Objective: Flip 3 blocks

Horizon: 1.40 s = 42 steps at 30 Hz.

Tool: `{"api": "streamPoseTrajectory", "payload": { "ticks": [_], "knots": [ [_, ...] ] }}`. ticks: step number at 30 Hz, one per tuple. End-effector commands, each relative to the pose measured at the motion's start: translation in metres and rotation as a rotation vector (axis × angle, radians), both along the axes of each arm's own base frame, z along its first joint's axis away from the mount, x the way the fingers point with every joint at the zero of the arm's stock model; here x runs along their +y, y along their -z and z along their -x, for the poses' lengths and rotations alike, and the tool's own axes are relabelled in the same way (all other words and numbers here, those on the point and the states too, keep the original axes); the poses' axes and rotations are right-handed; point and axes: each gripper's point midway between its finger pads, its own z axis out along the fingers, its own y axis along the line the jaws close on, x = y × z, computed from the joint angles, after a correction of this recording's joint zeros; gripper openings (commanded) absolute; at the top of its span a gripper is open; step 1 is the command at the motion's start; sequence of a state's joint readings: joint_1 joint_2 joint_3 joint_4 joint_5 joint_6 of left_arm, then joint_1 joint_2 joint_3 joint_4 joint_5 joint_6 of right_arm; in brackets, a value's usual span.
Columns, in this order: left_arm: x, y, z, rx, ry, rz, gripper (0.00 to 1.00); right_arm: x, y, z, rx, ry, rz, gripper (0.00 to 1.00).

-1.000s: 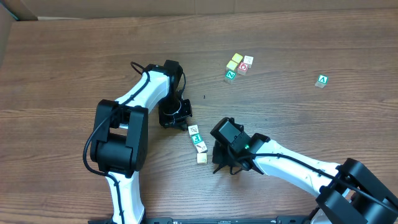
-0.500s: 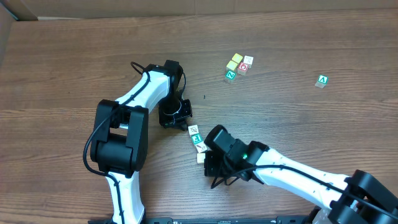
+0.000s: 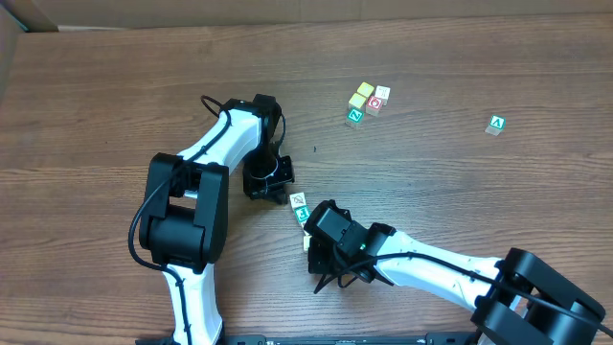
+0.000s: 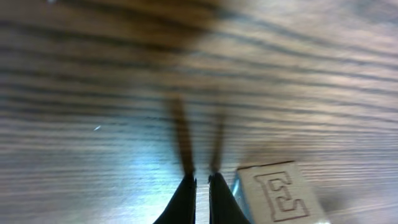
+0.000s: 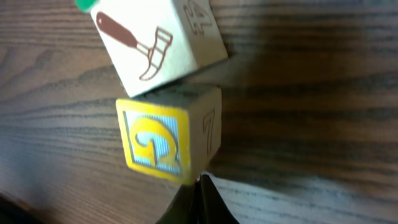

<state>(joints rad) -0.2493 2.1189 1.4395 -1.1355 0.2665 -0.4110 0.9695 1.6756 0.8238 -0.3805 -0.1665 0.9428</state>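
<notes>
Yellow-framed block (image 5: 165, 134) at tip of closed right end effector (image 5: 200, 190)

Left arm (image 3: 226, 136) and right arm (image 3: 433, 269) low, jaws pressed together.

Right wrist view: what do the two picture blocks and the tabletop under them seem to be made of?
Hammer block: likely wood, with a white-painted matte face and a printed brown hammer.
Yellow-framed block: wood, judging by the bare pale side with an embossed 7; the front is painted yellow and blue.
Tabletop: brown wood-grain surface with a slight sheen; solid wood or laminate can't be told.
</notes>
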Motion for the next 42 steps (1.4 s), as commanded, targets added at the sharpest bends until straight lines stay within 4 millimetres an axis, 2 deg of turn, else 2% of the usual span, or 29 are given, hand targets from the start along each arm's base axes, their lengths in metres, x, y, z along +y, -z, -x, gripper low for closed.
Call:
{"api": "streamPoseTrajectory", "payload": {
  "ticks": [1, 8, 19, 22, 25, 30, 32, 38, 42],
  "knots": [
    [0.015, 0.008, 0.005, 0.023, 0.035, -0.064, 0.04, -0.003, 0.004, -0.003, -0.02, 0.016, 0.019, 0.04],
    [0.019, -0.002, 0.0, 0.018, 0.047, -0.057, 0.04, -0.007, 0.005, -0.011, -0.061, 0.037, 0.047, 0.04],
    [0.024, -0.002, -0.004, 0.002, 0.062, -0.087, 0.04, -0.013, 0.005, -0.02, -0.103, 0.079, 0.077, 0.04],
    [0.026, -0.002, -0.003, 0.003, 0.065, -0.098, 0.04, -0.006, 0.002, -0.014, -0.065, 0.057, 0.042, 0.04],
    [0.027, -0.002, -0.004, 0.002, 0.066, -0.101, 0.04, 0.012, -0.008, 0.001, -0.002, -0.021, -0.037, 0.04],
    [0.026, -0.002, -0.004, -0.001, 0.066, -0.101, 0.04, 0.027, -0.014, 0.015, -0.025, -0.1, -0.055, 0.04],
    [0.026, -0.002, -0.005, -0.003, 0.065, -0.1, 0.04, 0.026, -0.013, 0.012, -0.063, -0.094, -0.034, 0.04],
    [0.024, 0.0, -0.01, -0.023, 0.052, -0.095, 0.04, 0.018, -0.012, -0.015, -0.202, -0.025, 0.029, 0.04],
    [0.023, 0.001, -0.015, -0.041, 0.033, -0.096, 0.04, 0.024, -0.01, -0.02, -0.218, -0.021, 0.014, 0.04]
  ]
}}
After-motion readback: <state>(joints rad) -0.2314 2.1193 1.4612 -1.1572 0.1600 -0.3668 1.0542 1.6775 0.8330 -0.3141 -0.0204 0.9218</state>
